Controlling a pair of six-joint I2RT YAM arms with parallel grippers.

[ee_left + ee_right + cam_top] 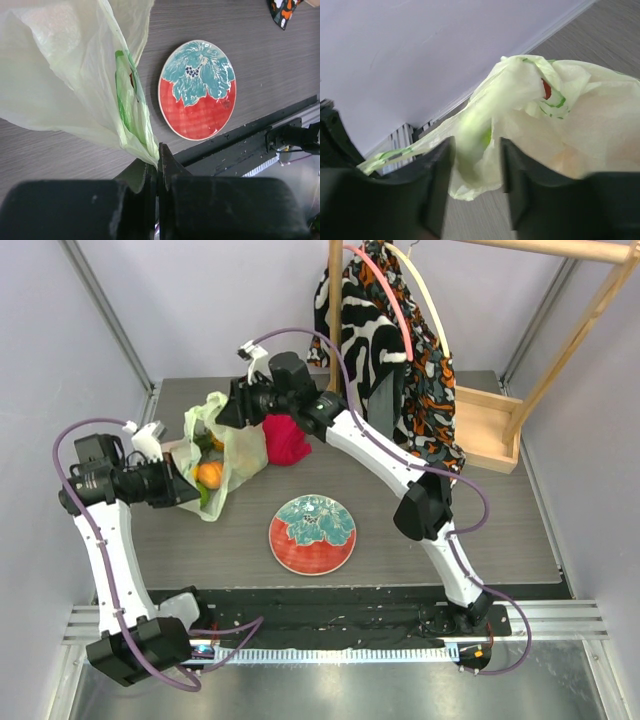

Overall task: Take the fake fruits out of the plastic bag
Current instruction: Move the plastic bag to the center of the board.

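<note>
Fruits first: the fake fruits sit inside the plastic bag, on the left part of the table. We see an orange one best. The others are just bits of color in the bag's open mouth, so we can't name them.

The left gripper is clenched tight on the near edge of the bag. In the left wrist view its two fingers press together w/ the pale green plastic pinched btw them, & the bag goes up & away from there.

The right gripper is at the far top of the bag. Its fingers stand apart, one on each side of a fold of the bag. The fold looks loose, not squeezed, so we say this one isn't grabbing yet.

A round plate, red & blue-green w/ a flower on it, lies flat on the table. It is near the bag but not touching it. A red cloth lies right beside the bag, on its right side, partly under the right arm. At the back a black, white & orange cloth hangs on a wooden rack.
</note>
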